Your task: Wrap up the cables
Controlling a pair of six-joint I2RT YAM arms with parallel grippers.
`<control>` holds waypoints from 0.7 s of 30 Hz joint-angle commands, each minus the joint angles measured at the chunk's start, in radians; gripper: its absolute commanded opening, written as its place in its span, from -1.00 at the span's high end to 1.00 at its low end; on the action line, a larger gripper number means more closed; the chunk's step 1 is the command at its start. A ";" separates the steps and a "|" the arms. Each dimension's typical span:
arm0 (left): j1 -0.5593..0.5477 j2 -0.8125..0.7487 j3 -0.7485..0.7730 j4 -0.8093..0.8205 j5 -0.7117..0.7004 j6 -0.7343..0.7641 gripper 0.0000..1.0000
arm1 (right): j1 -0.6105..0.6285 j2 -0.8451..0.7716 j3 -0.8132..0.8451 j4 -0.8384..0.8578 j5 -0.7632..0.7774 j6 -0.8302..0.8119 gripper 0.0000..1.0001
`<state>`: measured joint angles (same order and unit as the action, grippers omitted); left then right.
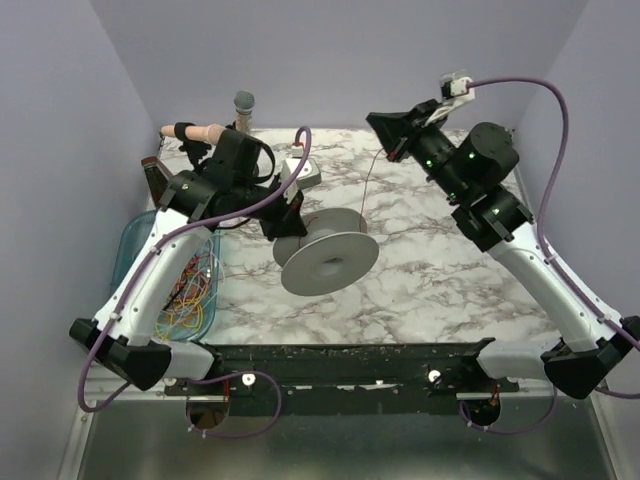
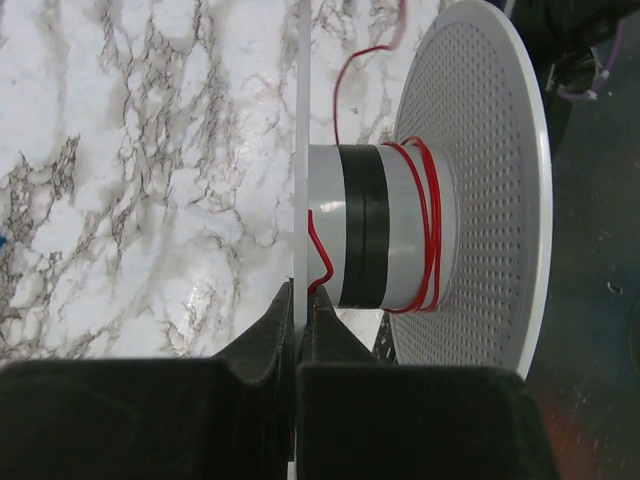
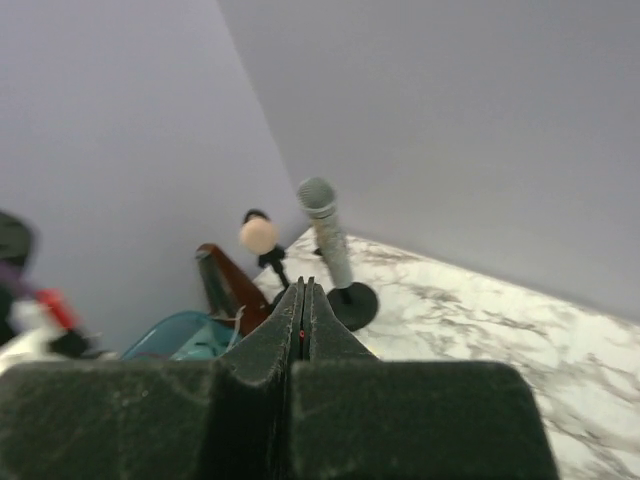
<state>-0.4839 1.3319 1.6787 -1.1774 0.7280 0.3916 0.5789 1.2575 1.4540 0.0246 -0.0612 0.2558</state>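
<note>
table (image 1: pixel 430 270) white marble, grey veins. spool (image 1: pixel 325 262) pale grey (black band on core, dotted flange). cable (image 2: pixel 434 230) red. tray (image 1: pixel 133 240) teal. hoses (image 1: pixel 520 80) purple.

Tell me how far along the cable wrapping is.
Early. Done: a few turns of red cable sit on the spool core. In hand: the left hand clamps the spool's flange, while the right hand pinches the same cable, raised above the table. Left: the free strand between them.

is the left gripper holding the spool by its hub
No, the left gripper is shut on the thin edge of the spool's far flange, not the hub.
</note>
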 commanded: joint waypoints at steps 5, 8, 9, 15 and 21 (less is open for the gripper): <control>-0.018 0.098 -0.155 0.572 -0.171 -0.529 1.00 | 0.266 0.060 -0.055 0.303 0.127 0.078 0.99; 0.001 0.093 -0.200 0.715 -0.199 -0.672 1.00 | 0.318 0.066 -0.144 0.438 0.150 0.144 0.99; 0.011 0.093 -0.209 0.754 -0.199 -0.713 1.00 | 0.331 0.069 -0.165 0.480 0.150 0.166 0.99; 0.085 0.121 -0.232 0.959 -0.187 -0.936 1.00 | 0.381 0.149 -0.219 0.592 0.025 0.286 0.99; 0.208 0.188 -0.157 1.062 -0.119 -1.031 1.00 | 0.404 0.146 -0.340 0.587 -0.052 0.367 0.99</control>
<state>-0.3515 1.4818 1.4490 -0.2909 0.5484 -0.5003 0.9657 1.4231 1.2030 0.5529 -0.0517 0.5404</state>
